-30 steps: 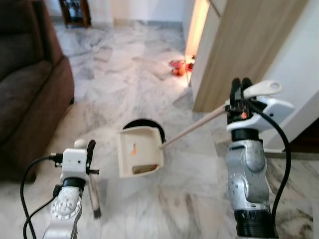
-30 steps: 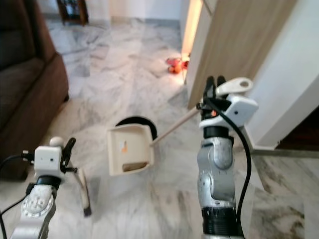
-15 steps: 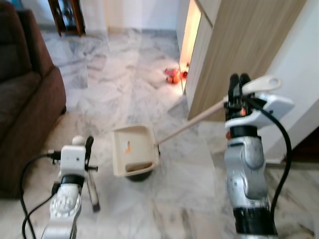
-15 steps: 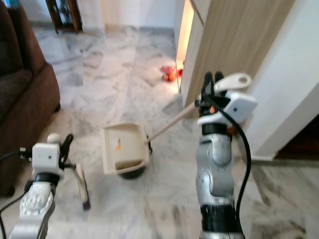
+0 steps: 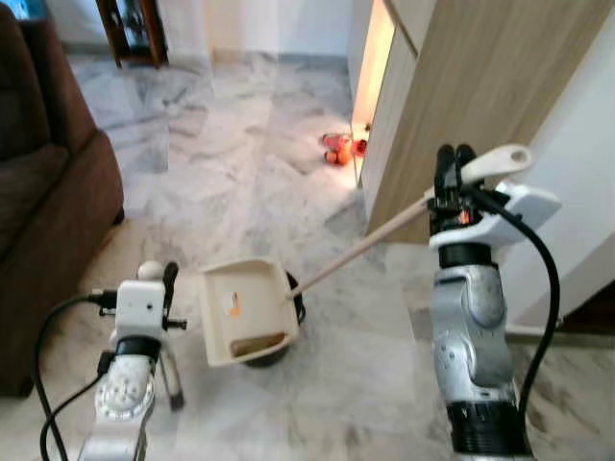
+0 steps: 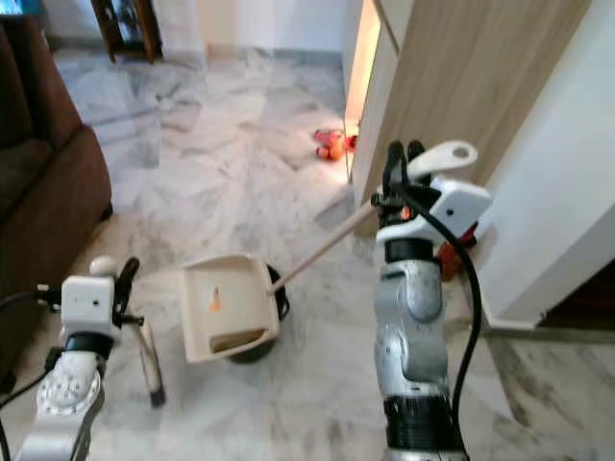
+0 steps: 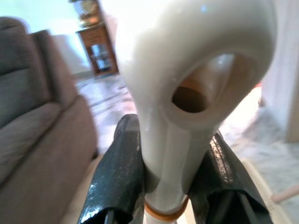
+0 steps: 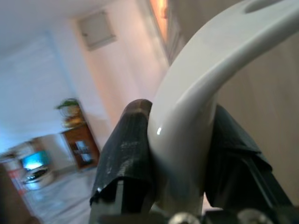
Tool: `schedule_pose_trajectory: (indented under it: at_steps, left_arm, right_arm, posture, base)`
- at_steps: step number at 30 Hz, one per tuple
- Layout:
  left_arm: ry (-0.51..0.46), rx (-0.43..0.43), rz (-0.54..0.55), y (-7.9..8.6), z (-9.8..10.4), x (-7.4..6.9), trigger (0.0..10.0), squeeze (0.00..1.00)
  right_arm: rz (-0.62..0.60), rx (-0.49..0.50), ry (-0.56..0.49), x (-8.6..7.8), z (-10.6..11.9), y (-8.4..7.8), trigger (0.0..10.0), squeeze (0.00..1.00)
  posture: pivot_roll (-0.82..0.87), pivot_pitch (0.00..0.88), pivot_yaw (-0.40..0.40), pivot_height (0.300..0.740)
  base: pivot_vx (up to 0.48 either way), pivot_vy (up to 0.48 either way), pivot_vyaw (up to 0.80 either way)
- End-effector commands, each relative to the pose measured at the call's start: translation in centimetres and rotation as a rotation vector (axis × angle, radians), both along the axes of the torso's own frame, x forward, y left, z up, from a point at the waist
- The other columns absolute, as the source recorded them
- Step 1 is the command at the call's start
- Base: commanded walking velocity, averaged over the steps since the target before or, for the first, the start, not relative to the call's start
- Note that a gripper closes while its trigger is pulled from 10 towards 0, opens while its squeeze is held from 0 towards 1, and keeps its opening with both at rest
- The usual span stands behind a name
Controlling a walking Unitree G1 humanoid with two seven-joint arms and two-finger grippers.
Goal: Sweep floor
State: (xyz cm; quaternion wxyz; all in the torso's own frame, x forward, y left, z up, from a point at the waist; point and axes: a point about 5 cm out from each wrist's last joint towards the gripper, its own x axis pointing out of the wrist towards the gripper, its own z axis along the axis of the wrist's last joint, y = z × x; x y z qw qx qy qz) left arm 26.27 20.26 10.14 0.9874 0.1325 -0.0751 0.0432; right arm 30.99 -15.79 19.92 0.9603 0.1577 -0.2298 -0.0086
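A cream dustpan (image 5: 245,309) hangs tilted just above the marble floor, with some brown dirt (image 5: 254,344) at its lower end. Its long wooden pole (image 5: 360,248) rises to a white loop grip (image 5: 498,161), and my right gripper (image 5: 450,175) is shut on that grip (image 8: 187,121). Lower left, my left gripper (image 5: 169,288) is shut on the white looped handle (image 7: 187,93) of a brush, whose shaft (image 5: 173,379) points down to the floor. A dark round thing (image 5: 281,351) shows under the dustpan's edge.
A brown sofa (image 5: 48,211) stands along the left. On the right rises a tall wooden panel (image 5: 461,86) beside a white wall. Small red and orange things (image 5: 338,149) lie by the lit gap. A dark wooden stand (image 5: 135,29) stands at the back.
The camera has shifted, so the sofa has slid left. The dustpan has passed over the dark round thing, which was behind it and now sits under its near edge. Both grips are unchanged.
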Motion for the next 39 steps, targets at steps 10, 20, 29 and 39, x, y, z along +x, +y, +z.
schedule_pose_trajectory:
  at_steps: [10, 20, 29, 39]
  left_arm:
    - [-0.064, 0.013, 0.001, 0.3, 1.3, 0.3, 10.0, 0.0]
    - [-0.063, 0.011, 0.004, 0.3, 1.3, 0.2, 10.0, 0.0]
    - [-0.07, 0.007, 0.003, 0.3, 1.3, 0.2, 10.0, 0.0]
    - [-0.077, 0.007, 0.003, 0.3, 1.4, 0.2, 10.0, 0.0]
  right_arm:
    - [0.026, -0.023, -0.107, -0.3, 2.4, 0.7, 10.0, 0.0]
    - [0.047, -0.014, -0.106, -0.3, 2.4, 1.1, 10.0, 0.0]
    - [0.081, -0.037, -0.125, -0.6, 2.8, 2.2, 10.0, 0.0]
    - [0.127, -0.102, -0.186, -1.5, 3.6, 4.3, 10.0, 0.0]
  posture:
    - [0.03, 0.023, -0.048, 0.74]
    - [0.03, 0.029, -0.05, 0.74]
    - [0.03, 0.034, -0.048, 0.74]
    - [0.03, 0.034, -0.048, 0.74]
  base:
    - [0.342, 0.0, 0.17]
    - [0.274, 0.0, 0.2]
    - [0.0, 0.0, 0.0]
    - [0.0, 0.0, 0.0]
